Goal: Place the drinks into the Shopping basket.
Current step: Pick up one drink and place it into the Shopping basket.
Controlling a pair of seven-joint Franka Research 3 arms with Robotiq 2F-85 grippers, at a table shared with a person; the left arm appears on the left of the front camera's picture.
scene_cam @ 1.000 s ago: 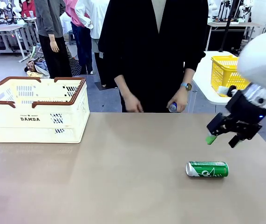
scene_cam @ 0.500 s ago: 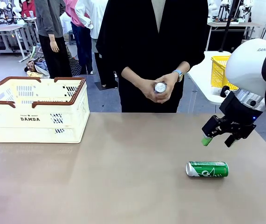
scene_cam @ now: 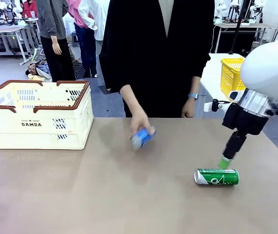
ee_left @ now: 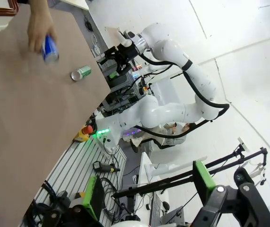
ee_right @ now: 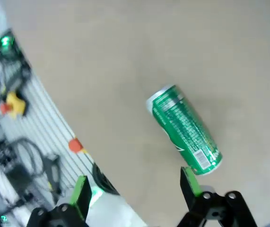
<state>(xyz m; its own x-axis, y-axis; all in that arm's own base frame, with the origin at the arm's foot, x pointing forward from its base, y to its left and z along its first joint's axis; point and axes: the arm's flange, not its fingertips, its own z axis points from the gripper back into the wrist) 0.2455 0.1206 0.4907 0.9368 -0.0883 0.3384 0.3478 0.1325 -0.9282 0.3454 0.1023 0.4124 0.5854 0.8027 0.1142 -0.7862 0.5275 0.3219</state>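
Note:
A green can (scene_cam: 216,176) lies on its side on the brown table (scene_cam: 104,195), right of centre. My right gripper (scene_cam: 225,162) hangs just above its right end, open and empty. From the right wrist, the green can (ee_right: 184,130) lies just beyond the open gripper (ee_right: 135,187), near one green pad (ee_right: 190,182). A person's hand (scene_cam: 139,121) holds a blue-and-white can (scene_cam: 142,137) in the air over the table's far middle. The Shopping basket (scene_cam: 36,114) stands at the far left. My left gripper (ee_left: 149,189) is open and empty, well off the table. That view also catches the blue can (ee_left: 49,48) and green can (ee_left: 81,73).
A bright yellow mesh basket (scene_cam: 236,73) stands on a white side table behind my right arm. The person stands at the far edge, between the basket and my right arm. Other people stand farther back on the left.
The person brought the blue-and-white can from in front of the waist out over the table's far middle. My right gripper turned and sank toward the green can. The green can has not moved.

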